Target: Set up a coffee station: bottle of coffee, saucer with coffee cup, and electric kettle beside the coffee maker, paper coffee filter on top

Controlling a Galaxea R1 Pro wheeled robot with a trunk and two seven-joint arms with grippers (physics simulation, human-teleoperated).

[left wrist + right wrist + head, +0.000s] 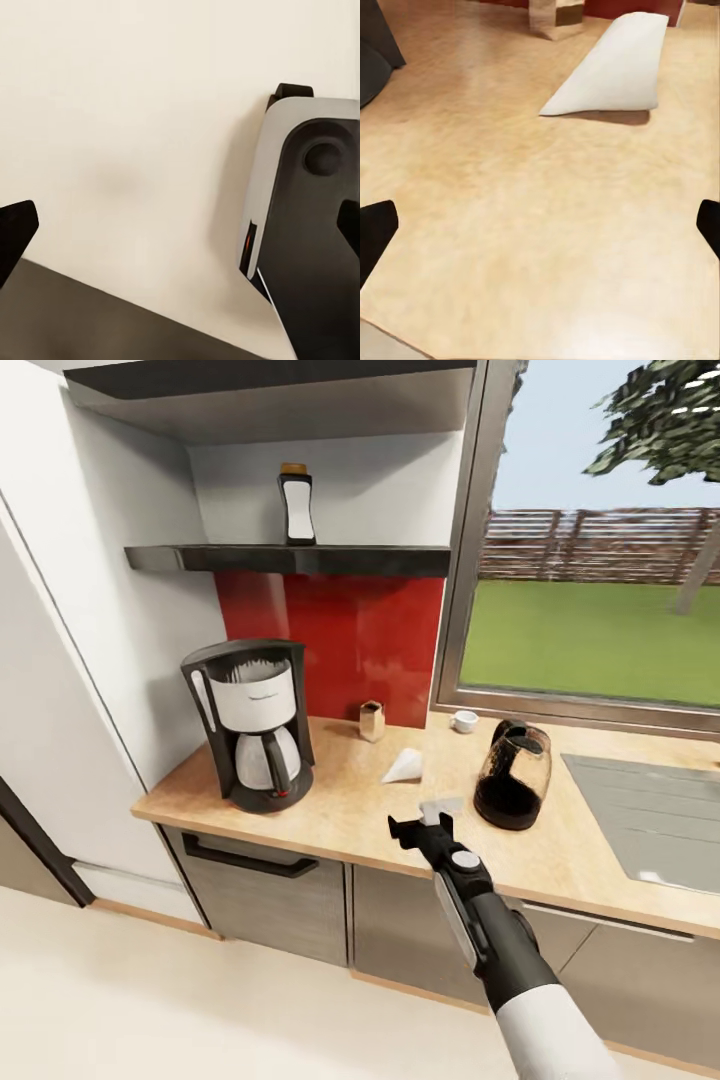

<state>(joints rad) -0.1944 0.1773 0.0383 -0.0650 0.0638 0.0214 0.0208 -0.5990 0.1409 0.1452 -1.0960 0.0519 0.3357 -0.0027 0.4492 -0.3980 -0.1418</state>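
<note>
The right arm [505, 950] reaches forward, its gripper [428, 822] level, with both dark fingers [376, 229] spread wide apart and holding nothing.

Even, bright daylight from the window [600, 560] at the right washes the kitchen countertop [340, 810], the paper coffee filter [615, 67] casts a soft shadow, and the renders look slightly blurred throughout.
</note>
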